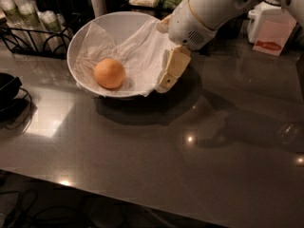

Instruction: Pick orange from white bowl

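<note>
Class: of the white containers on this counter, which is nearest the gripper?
The wide white bowl holding the orange: the gripper hangs at its right rim. The pink-labelled white container stands farther away, at back right.

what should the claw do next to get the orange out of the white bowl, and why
Probably carry the claw left across the bowl and down to the fruit. It hangs above the right edge of the wide paper-lined white bowl, while the round smooth orange fruit lies inside, left of centre, untouched.
</note>
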Robot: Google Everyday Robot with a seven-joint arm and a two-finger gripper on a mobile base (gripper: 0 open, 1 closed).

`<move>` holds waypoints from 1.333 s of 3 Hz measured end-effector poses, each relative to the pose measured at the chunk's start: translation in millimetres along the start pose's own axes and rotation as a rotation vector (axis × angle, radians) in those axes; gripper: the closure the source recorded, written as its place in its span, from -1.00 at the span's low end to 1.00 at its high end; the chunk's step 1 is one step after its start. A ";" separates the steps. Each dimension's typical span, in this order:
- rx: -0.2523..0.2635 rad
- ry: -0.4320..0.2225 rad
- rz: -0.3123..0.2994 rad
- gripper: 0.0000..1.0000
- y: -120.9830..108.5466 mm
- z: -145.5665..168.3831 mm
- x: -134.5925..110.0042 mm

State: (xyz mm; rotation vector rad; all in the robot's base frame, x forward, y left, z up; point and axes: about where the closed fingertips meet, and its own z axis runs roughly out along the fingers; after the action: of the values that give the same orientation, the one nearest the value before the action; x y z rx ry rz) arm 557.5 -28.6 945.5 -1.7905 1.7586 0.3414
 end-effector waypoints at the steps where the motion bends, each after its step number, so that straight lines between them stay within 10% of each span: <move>1: -0.016 -0.092 -0.007 -1.00 -25.8 42.9 -33.7; 4: -0.024 -0.209 -0.020 -1.00 -30.4 85.9 -68.1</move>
State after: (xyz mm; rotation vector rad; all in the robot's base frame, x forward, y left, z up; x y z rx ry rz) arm 600.1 74.6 923.8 -1.7200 1.5961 0.5235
